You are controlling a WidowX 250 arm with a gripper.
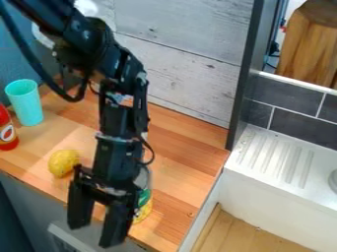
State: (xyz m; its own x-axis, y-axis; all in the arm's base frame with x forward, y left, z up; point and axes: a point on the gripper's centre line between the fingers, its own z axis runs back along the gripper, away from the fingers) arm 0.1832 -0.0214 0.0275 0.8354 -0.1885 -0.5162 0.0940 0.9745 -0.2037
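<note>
Can (144, 203): although the black gripper (96, 233) partly hides it, located on the wooden counter (187, 170), long axis apparently upright.
Jaws: released, spread apart, nothing between them.
Can offset: right of the jaws and slightly far; contact cannot be determined.
Lemon (64, 163): left of the gripper, toward the counter's near edge.
Turquoise cup (25, 103): upright, far left.
Red bottle (7, 134): left, nearer than the cup.
White drainboard (280, 160): right of the counter.

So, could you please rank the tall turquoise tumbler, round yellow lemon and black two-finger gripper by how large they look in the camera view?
1. Black gripper
2. Turquoise tumbler
3. Yellow lemon
</note>
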